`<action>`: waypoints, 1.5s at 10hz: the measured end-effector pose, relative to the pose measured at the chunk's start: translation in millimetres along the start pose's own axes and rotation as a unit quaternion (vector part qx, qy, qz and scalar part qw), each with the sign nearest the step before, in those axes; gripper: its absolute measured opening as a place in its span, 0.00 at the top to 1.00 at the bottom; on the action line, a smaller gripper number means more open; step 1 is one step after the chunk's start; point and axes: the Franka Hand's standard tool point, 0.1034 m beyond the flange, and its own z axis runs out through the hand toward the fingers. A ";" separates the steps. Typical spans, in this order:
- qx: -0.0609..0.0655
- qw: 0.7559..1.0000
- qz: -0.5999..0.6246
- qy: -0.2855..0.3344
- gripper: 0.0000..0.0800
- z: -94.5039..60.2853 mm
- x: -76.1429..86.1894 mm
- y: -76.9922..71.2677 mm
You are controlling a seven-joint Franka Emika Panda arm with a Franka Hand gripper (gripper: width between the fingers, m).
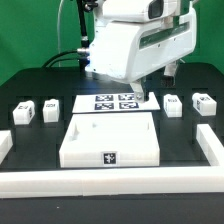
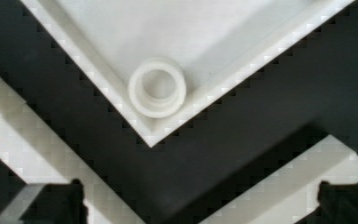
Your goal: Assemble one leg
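Four small white legs with tags lie on the black table: two at the exterior view's left and two at its right. The large white tray-like piece lies at the front centre. My gripper hangs over the front right of the table, near the white border's corner. In the wrist view my gripper is open and empty, with its fingertips far apart. Past them shows a corner of the tray-like piece with a round socket. No leg shows in the wrist view.
The marker board lies flat behind the tray-like piece. A white raised border runs along the table's front and sides. Black cables hang at the back left behind the arm.
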 end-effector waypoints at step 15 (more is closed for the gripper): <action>0.002 0.998 -0.065 -0.003 0.19 9.4 -27.3 -9.0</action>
